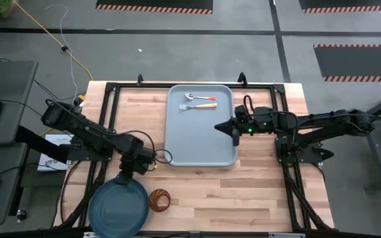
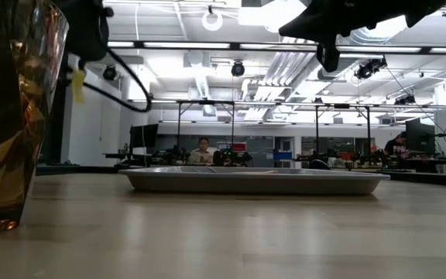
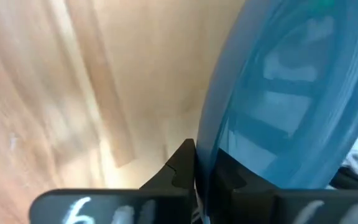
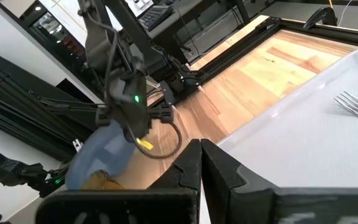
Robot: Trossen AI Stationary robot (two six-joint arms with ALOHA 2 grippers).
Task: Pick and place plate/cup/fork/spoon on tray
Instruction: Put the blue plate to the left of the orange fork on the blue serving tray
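The dark teal-blue plate (image 1: 116, 208) is at the table's near left, reaching past the near edge. My left gripper (image 1: 126, 173) is shut on its far rim; the plate fills the right part of the left wrist view (image 3: 278, 106). The amber cup (image 1: 159, 199) stands on the table right of the plate and looms at the low view's left (image 2: 10, 116). The grey-blue tray (image 1: 200, 142) lies mid-table. On its far part lie the spoon (image 1: 200, 98) and the fork (image 1: 198, 106), side by side. My right gripper (image 1: 222, 125) is shut and empty, above the tray's right part. My left gripper pinches the plate's far rim (image 3: 207, 146) between its two fingers, one above the rim and one below it. The fingers come from the table's far side, slanting down. The plate looks tilted under the gripper (image 4: 98, 155); whether its near part rests on the table I cannot tell.
A black frame (image 1: 111, 89) runs around the wooden table top. Bare wood lies between the plate and the tray's near left corner (image 1: 170, 162). A yellow tag (image 4: 145, 144) and a cable hang by my left gripper. People sit in the room beyond the table (image 2: 203, 151).
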